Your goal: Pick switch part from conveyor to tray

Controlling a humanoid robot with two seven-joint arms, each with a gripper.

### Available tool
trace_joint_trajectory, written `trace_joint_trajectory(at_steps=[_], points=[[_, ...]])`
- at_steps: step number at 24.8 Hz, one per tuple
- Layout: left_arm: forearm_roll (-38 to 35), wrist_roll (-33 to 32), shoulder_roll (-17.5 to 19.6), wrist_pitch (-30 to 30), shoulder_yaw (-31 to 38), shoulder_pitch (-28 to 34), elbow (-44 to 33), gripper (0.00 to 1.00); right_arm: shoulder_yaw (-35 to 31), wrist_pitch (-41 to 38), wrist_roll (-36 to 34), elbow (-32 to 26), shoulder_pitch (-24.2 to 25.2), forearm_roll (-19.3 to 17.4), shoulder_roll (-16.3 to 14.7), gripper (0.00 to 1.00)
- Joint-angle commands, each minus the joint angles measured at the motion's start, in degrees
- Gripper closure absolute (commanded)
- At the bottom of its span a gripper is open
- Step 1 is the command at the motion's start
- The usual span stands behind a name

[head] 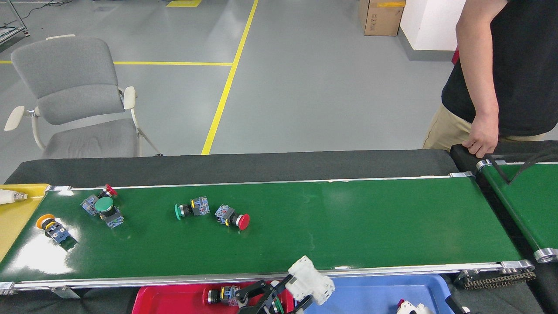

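The conveyor [348, 218] is a long glossy green belt with silver rails. Several push-button switch parts lie on its left half: an orange one [51, 226], a green one [106, 208], another green one [192, 208] and a red one [233, 218]. At the bottom centre my left gripper [288, 293] is shut on a white blocky switch part [310, 282], held over the seam between the red tray [174, 294] and the blue tray [383, 290]. Another white part [409, 308] shows at the blue tray's bottom edge. Only a dark tip of my right gripper [453, 306] is visible there.
A person stands at the far right, a hand [479, 139] resting by a second, narrower green belt [523, 205]. A yellow tray [13, 218] holding a light bulb [8, 197] sits at the belt's left end. A grey chair [74, 100] stands behind.
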Motion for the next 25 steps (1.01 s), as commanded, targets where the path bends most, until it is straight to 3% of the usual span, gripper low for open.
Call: trace_joint_trajectory(at_steps=[1, 2, 3, 10, 13, 16, 19, 21, 25], points=[[-0.17, -3.02, -1.18, 0.67, -0.27, -0.25, -0.81, 0.27, -0.4, 9.82, 1.46, -1.33, -1.48, 1.96, 0.54, 0.01], [-0.26, -3.2, -2.06, 0.85, -0.27, 0.19, -0.98, 0.1, -0.31, 12.9, 1.64, -1.41, -1.92, 4.59, 0.63, 0.01], [-0.35, -3.2, -2.85, 1.46, -0.27, 1.07, -0.98, 0.0, -0.22, 13.78, 1.64, -1.41, -1.92, 6.36, 0.72, 0.01], [-0.09, -2.85, -3.82, 3.93, 0.34, 3.27, -2.74, 0.0, -0.22, 13.52, 1.64, -1.41, -1.4, 6.89, 0.36, 0.01], [-0.26, -2.67, -3.73, 16.32, 3.15, 4.06, -2.74, 0.0, -0.22, 13.52, 1.64, -1.41, -1.57, 6.89, 0.19, 0.01], [-0.44, -2.06, -2.06, 29.15, 14.4, 5.38, -2.74, 0.0, 0.31, 13.34, 1.64, -1.33, -2.1, 6.89, -0.34, 0.01], [-0.09, -0.39, 3.04, 28.18, 28.2, 8.54, -2.3, 0.0, 3.21, 10.79, 1.64, -1.33, -2.98, 6.89, -0.43, 0.01], [0.53, -0.04, 5.06, 22.82, 34.09, 9.86, -2.13, 0.0, 3.56, 10.18, 1.73, -1.33, -3.59, 6.97, -0.34, 0.01], [1.06, -0.48, 4.53, 18.34, 35.67, 10.21, -2.74, 0.0, 3.56, 10.27, 1.73, -1.33, -4.65, 6.89, 0.1, 0.01]])
